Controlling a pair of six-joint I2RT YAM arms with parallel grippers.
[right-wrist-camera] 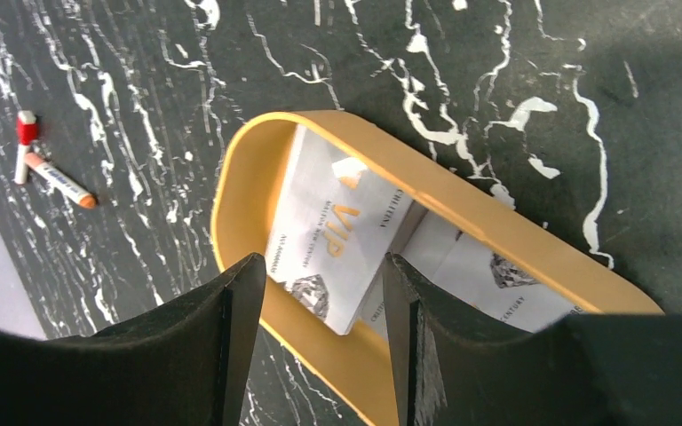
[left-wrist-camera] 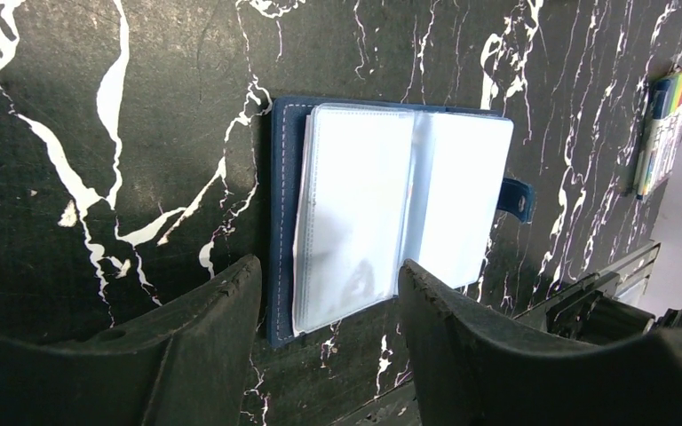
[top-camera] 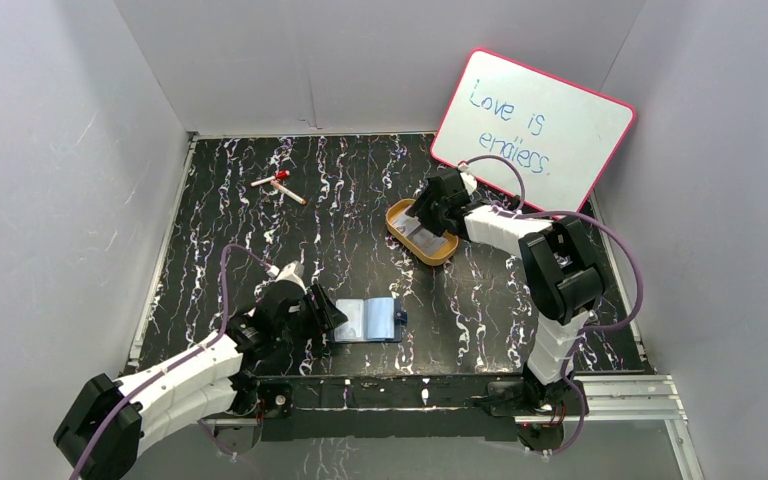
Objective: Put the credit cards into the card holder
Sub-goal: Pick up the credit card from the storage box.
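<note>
The card holder [top-camera: 370,320] lies open on the black marbled table, navy cover down and clear pockets up. In the left wrist view its pockets [left-wrist-camera: 391,204] look empty and its snap tab [left-wrist-camera: 517,200] points right. My left gripper [top-camera: 328,318] is open at the holder's left edge, and its fingers sit just short of the near edge [left-wrist-camera: 329,297]. The credit cards [right-wrist-camera: 337,226] lie in the oval golden tin [right-wrist-camera: 249,151], white with "VIP" print, and a second card [right-wrist-camera: 488,275] lies beside the top one. My right gripper [right-wrist-camera: 320,284] is open and empty over the tin [top-camera: 422,235].
A whiteboard [top-camera: 535,125] with writing leans at the back right. Two marker pens [top-camera: 278,185] lie at the back left and also show in the right wrist view [right-wrist-camera: 53,173]. A pack of coloured pens [left-wrist-camera: 666,133] lies right of the holder. Grey walls enclose the table.
</note>
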